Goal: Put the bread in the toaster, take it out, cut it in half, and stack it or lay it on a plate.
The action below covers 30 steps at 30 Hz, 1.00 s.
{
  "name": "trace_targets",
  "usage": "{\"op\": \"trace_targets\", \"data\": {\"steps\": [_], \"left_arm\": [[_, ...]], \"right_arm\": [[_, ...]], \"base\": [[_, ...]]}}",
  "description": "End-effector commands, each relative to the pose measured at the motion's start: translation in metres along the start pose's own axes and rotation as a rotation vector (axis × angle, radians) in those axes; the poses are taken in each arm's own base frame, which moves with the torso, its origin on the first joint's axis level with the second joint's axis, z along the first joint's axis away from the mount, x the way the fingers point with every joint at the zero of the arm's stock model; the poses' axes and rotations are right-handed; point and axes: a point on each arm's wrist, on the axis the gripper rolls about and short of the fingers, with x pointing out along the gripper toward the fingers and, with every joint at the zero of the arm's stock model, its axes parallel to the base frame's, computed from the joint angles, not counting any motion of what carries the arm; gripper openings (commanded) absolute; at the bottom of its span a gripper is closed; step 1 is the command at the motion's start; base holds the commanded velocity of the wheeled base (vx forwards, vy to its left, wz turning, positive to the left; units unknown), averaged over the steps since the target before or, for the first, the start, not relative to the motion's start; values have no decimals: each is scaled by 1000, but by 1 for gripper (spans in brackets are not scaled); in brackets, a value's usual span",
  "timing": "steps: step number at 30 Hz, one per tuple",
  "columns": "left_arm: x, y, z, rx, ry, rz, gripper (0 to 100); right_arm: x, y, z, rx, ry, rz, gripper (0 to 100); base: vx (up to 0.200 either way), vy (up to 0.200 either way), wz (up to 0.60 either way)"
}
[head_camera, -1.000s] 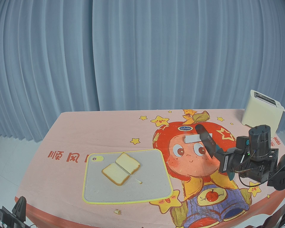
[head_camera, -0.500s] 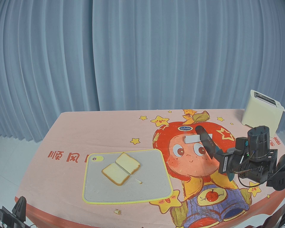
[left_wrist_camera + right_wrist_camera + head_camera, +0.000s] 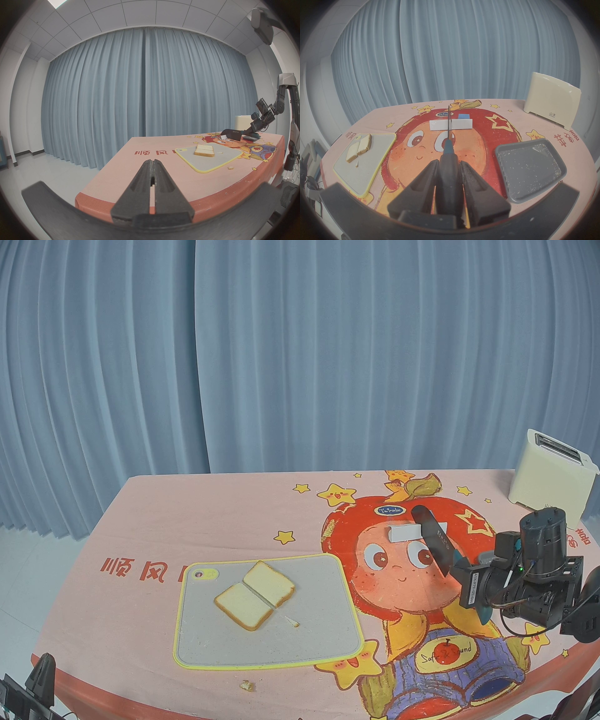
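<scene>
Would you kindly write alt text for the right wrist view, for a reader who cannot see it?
The right gripper is shut on a knife, its blade edge-on and pointing across the pink cartoon tablecloth at a white block. Also on the cloth are a cutting board with two bread halves, a dark grey tray and a cream toaster.

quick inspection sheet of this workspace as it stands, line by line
surface: table under a pink cartoon tablecloth, lying flat
job's things: two bread halves side by side on the cutting board; toaster at the far right corner; dark tray near the toaster, no bread on it
clutter: crumb on the cloth by the board; sliver on the board; white block mid-table
grippers: right gripper shut on the knife; left gripper shut, holding nothing, off the table's edge
cables: nothing seen on the table
surroundings: blue-grey curtain behind the table
</scene>
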Motion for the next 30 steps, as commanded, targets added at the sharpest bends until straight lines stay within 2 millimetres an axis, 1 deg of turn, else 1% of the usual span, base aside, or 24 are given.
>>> {"op": "trace_targets", "data": {"steps": [1,14,15,30], "left_arm": [[1,0,-4,0,18,0,0],[1,0,-4,0,18,0,0],[1,0,-4,0,18,0,0],[1,0,-4,0,18,0,0]], "right_arm": [[0,0,-1,-1,3,0,0],[0,0,0,-1,2,1,0],[0,0,0,-1,1,-1,100],[4,2,-2,-2,5,-1,100]], "base": [[0,0,0],[0,0,0],[0,0,0],[0,0,0]]}}
